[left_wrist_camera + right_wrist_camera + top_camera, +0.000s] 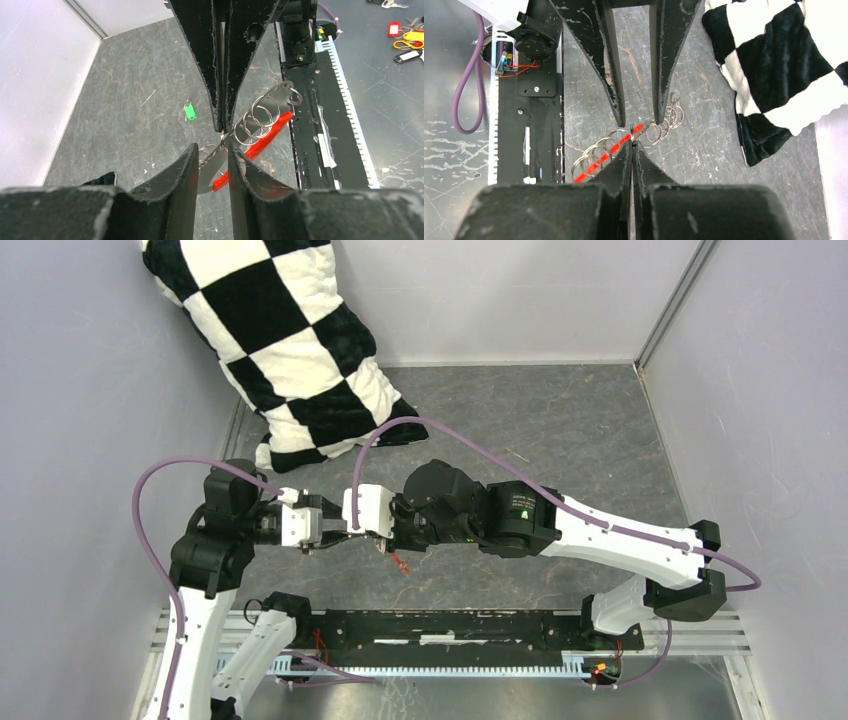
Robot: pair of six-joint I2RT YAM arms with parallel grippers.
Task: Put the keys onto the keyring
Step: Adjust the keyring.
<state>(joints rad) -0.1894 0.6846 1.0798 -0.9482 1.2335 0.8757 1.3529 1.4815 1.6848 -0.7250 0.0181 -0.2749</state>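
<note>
We hold the silvery chain of rings with its flat red tag (260, 135) in the air between both arms. The right gripper (631, 145) is pressed together on a link, and the left gripper (212, 152) stands slightly apart around the chain, to take it over. The tiny green-headed key (189, 112) lies on the grey table (130, 75), at ten o'clock from the rings.

Dark grey, scuffed tabletop (560, 420), a black-and-white checkered cushion (285, 350) lying at its eleven o'clock corner, a small green-headed key (189, 112) resting alone on the bare surface, seen in the left wrist view
</note>
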